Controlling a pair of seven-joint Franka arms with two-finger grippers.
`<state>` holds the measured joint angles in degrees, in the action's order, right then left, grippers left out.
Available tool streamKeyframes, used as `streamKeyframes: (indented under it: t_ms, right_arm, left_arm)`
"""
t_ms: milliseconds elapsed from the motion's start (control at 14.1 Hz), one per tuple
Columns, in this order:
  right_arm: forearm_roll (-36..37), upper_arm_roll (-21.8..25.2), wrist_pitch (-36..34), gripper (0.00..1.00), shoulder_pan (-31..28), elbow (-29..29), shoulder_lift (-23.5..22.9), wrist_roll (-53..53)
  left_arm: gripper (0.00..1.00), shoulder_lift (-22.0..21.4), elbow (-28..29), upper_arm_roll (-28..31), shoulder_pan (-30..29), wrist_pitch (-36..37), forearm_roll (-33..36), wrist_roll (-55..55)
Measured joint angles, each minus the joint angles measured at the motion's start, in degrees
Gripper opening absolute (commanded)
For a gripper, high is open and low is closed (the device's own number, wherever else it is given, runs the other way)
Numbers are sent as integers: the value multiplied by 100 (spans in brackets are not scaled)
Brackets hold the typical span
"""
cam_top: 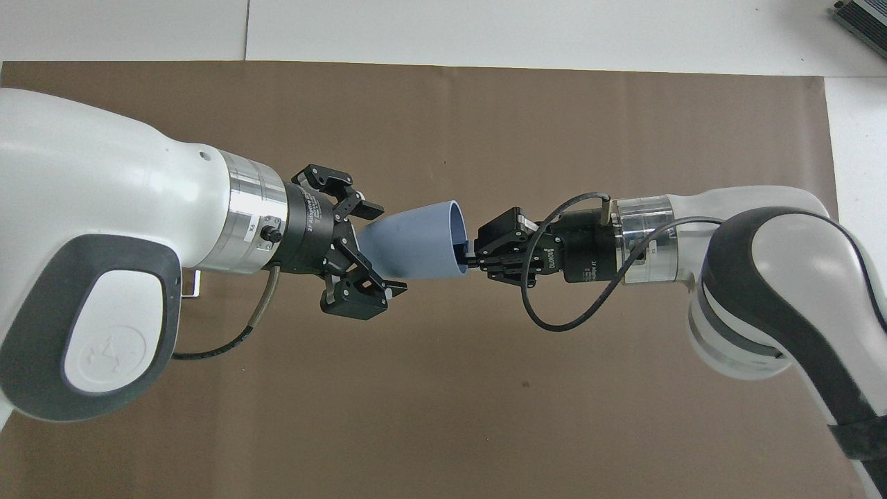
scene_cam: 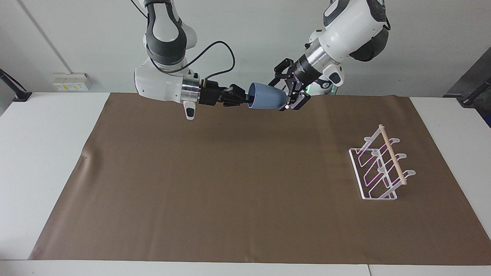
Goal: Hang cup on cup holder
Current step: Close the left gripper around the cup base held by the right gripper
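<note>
The light-blue cup (scene_cam: 266,101) (cam_top: 416,242) hangs on its side in the air over the middle of the brown mat. My right gripper (scene_cam: 247,100) (cam_top: 468,258) is shut on the cup's rim, one finger inside the mouth. My left gripper (scene_cam: 282,96) (cam_top: 383,246) is open, its fingers standing on either side of the cup's narrow base end. The white wire cup holder (scene_cam: 379,165) with its wooden dowel stands on the mat toward the left arm's end of the table. In the overhead view the left arm hides nearly all of it.
A brown mat (scene_cam: 230,191) covers most of the white table (scene_cam: 46,153). A black cable (cam_top: 554,319) loops from the right wrist beside the gripper.
</note>
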<state>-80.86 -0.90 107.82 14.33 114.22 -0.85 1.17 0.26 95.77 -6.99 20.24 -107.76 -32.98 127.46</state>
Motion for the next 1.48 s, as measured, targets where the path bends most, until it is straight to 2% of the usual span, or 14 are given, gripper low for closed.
streamKeyframes:
  t_ms: [424,495,566,636,707,1131,1202,1485]
  right_arm:
    - [0,0,0,0,0,0,0,0]
    - [0,0,0,0,0,0,0,0]
    - [0,0,0,0,0,0,0,0]
    - [0,0,-10,0,0,1,1,0]
    - [-2,5,13,0,-8,-3,-2,0]
    - [-14,7,5,0,-25,-11,0,6]
    - [-21,7,5,12,-25,-16,3,34]
    - [-24,-1,14,21,-22,-23,11,162]
  left_arm:
    - [100,-1,56,-2,105,-121,0,37]
    - [78,-1,81,-2,109,-129,0,42]
    - [45,-2,103,-2,123,-139,0,78]
    - [16,-2,119,0,131,-202,8,117]
    - [0,-11,136,10,132,-227,7,113]
    - [0,-31,146,6,154,-300,35,100]
    - [0,-40,146,6,156,-310,41,100]
    - [0,-99,145,3,195,-359,74,119]
